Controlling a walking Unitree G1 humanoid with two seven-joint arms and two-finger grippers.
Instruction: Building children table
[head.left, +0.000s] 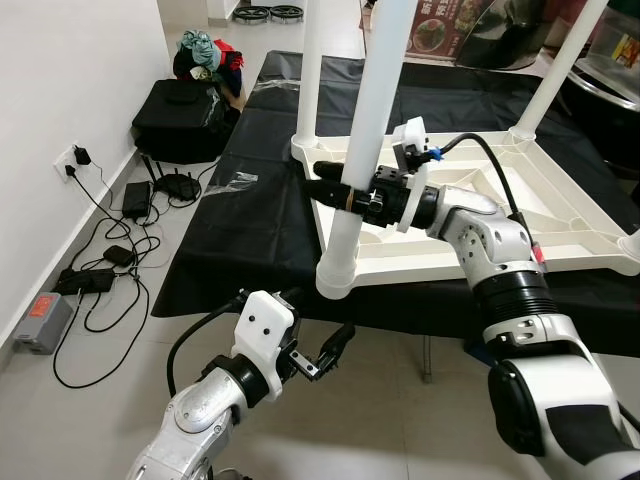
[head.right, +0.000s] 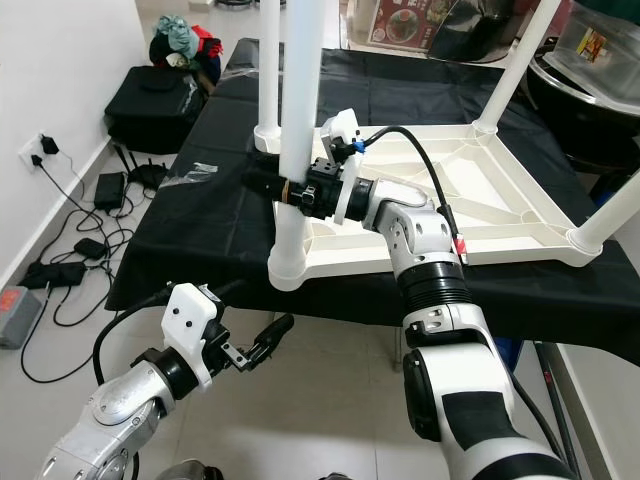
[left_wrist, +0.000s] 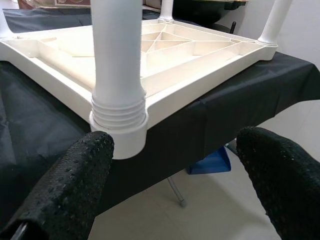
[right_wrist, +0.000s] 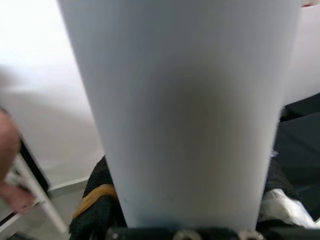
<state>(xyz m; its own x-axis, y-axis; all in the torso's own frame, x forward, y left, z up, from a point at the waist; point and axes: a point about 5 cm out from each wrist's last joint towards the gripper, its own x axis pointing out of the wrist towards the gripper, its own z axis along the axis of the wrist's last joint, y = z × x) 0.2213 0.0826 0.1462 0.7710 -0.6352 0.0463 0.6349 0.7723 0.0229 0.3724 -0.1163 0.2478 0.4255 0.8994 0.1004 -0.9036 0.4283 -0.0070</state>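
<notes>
Gripping white leg, right hand (fingers clamped).

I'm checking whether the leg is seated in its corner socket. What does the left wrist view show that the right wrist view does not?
The left wrist view shows the threaded foot of the table leg in the corner socket of the upside-down white tabletop, seen between the open left gripper fingers. The right wrist view shows the leg's plain shaft pressed close against the right gripper, which is closed around it. Both show that white leg.
</notes>
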